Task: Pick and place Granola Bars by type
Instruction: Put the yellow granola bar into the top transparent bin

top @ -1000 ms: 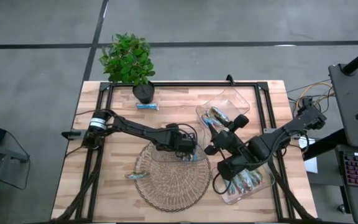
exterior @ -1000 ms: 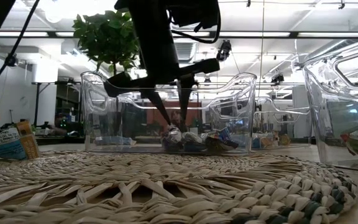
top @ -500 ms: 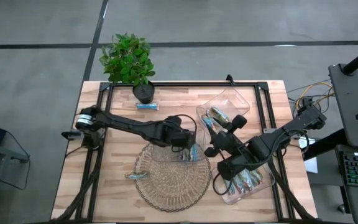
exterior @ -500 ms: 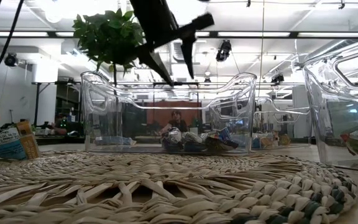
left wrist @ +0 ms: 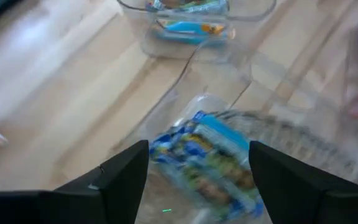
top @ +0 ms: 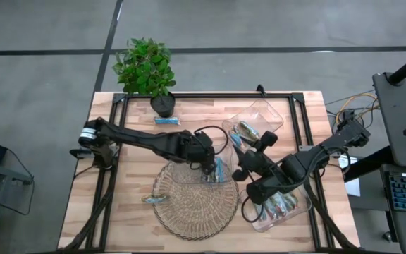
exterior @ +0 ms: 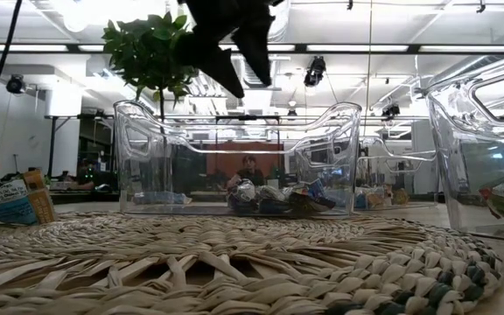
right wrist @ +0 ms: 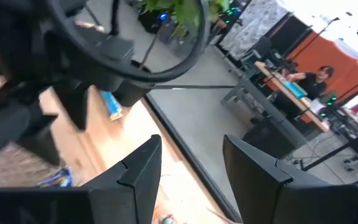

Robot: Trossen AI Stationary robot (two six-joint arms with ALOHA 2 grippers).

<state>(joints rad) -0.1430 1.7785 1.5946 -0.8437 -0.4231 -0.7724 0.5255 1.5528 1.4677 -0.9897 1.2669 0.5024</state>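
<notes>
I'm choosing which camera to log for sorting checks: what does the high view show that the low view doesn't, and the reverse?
Only the high view shows both arms whole, the right gripper, the loose bars by the pot and at the mat's left edge, and the full right tray.

Only the low view shows the room behind and how far above the tray the left gripper hangs.

Both show the plant, the mat, and the middle tray holding bars.

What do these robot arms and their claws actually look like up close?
Both arms are slim, jointed and black. The left arm has a silvery band near its base and a thin black cable looping by its claw. The right claw ends in two flat, dark, wedge-shaped fingers.
</notes>
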